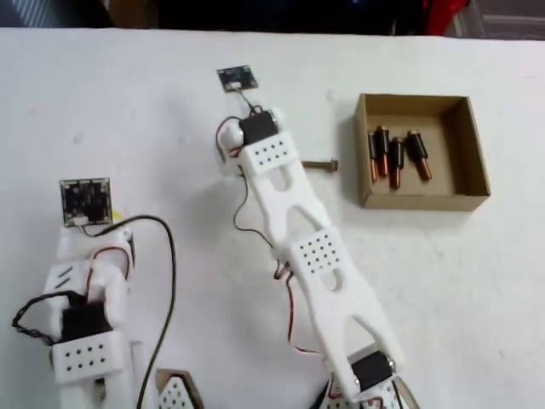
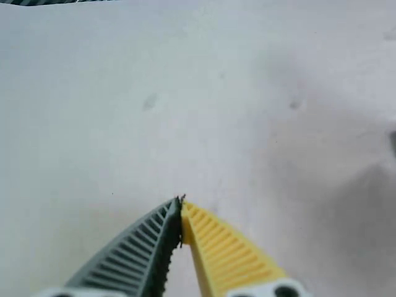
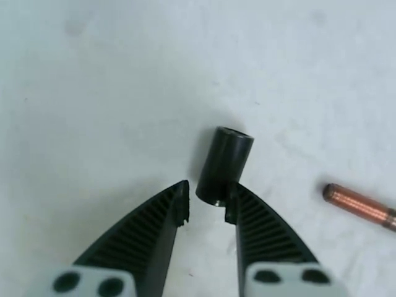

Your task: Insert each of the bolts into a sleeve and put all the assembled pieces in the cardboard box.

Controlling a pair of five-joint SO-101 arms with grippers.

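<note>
R arm (image 1: 306,247), white plastic w/ perforated plates, stretched diagonally from near-right edge to mid-far table (image 1: 170,102); surface white, matt, a few faint grey smudges. Right gripper (image 3: 207,201): two black ribbed wedge fingers, parted narrowly, nothing clamped. Sleeve (image 3: 224,164) = short black smooth cylinder, hollow end facing away from the tips, its near end sitting in the gap betw. the tips; it lies against one finger (image 3: 247,216), clear gap to the other; cannot tell if real contact. Bolt (image 3: 359,204) on bare table just beside sleeve, apart from it: copper-coloured, finely threaded shank, rounded end toward sleeve. Same bolt in high view (image 1: 321,165) lies crosswise betw. R arm wrist and cardboard box (image 1: 426,202), touching neither. Box at far right: brown, square, open top, low walls; inside toward left side four assembled pieces (image 1: 396,160) side by side, each a black sleeve w/ copper shank sticking out toward near side. L arm (image 1: 85,341) at near-left corner, folded back. Left gripper (image 2: 180,207): one grey and one yellow ribbed finger, tips pressed together, holding nothing, over bare table
</note>
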